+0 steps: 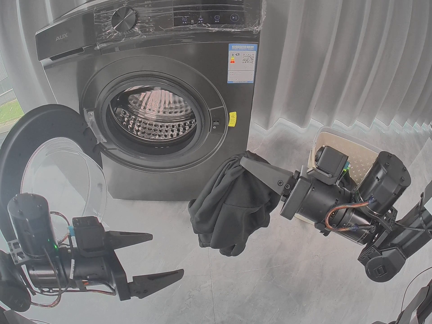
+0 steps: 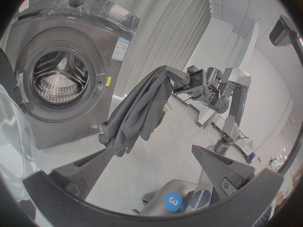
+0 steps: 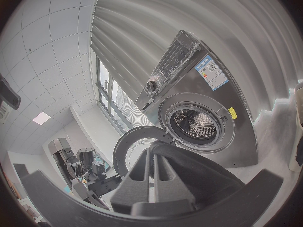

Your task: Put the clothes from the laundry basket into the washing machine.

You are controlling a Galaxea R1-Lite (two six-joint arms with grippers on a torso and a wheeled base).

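Right pincer (image 1: 245,162) grips dark garment (image 1: 227,203) near blue-labelled washing machine (image 1: 148,183).

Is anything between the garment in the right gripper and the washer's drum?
Nothing visible. The door is swung wide open, the drum is unobstructed; the garment hangs from the right gripper before it, the left gripper lower, aside.

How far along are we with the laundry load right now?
Done: door open, drum looks empty. In hand: right claw shut on a dark garment, held up beside the basket. Remaining: getting it into the drum; basket contents mostly hidden.
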